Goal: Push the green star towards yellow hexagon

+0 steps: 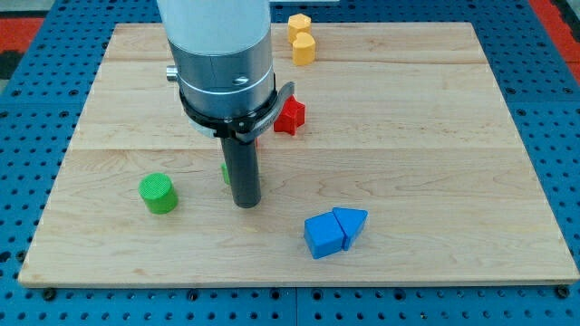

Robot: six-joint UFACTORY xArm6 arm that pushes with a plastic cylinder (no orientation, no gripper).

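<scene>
My tip [246, 205] rests on the wooden board [435, 136] left of centre. A sliver of a green block [225, 173], apparently the green star, shows at the rod's left edge; the rod hides most of it. It sits just behind and left of my tip, touching or nearly touching the rod. Two yellow blocks stand together at the view's top: a yellow hexagon [299, 23] and a second yellow block [304, 48] just below it. They lie well above and to the right of my tip.
A red star [289, 116] lies right of the arm body, between my tip and the yellow blocks. A green cylinder [158, 193] stands left of my tip. A blue cube [323, 235] and a blue triangle [352, 223] touch at the lower right.
</scene>
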